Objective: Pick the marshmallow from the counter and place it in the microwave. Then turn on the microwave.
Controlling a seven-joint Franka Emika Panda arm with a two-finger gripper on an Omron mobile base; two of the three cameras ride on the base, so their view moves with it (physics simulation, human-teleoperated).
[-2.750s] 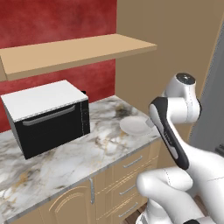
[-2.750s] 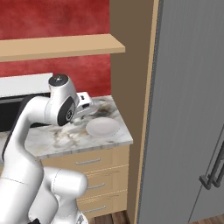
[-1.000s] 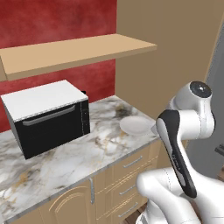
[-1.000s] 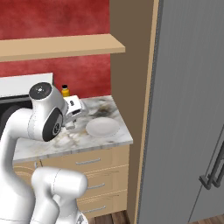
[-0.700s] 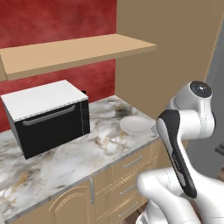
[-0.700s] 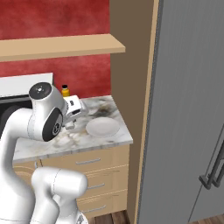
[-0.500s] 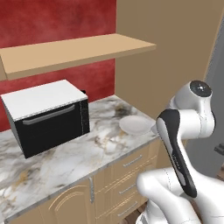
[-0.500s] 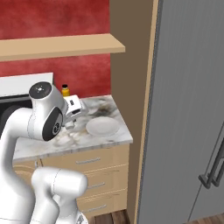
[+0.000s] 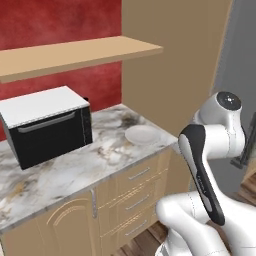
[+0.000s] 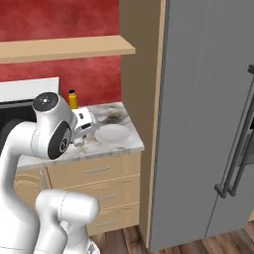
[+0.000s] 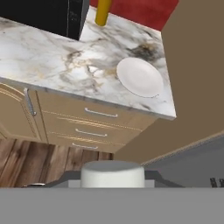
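Jaws: spread or pinching, cannot tell; tucked beneath the wrist in the right base view, hanging over the front edge of the worktop, too small to read. Marshmallow: not made out anywhere on the marbled stone; possibly already pinched between the jaws, possibly lost among the pale veins near the middle of the hand view. Worth settling first, before any swing toward the microwave.

Seen from the hand: white plate at 1 o'clock, yellow bottle at 12 o'clock against the red wall, black box with white top at 11 o'clock, tan drawers at 6 o'clock.

If pinched: keep the squeeze gentle, soft lump easily crushed or squirted out; move slowly, wrist level. If not: tilt down toward the stone, search left of the plate, descend straight, close lightly. The black box is the microwave.
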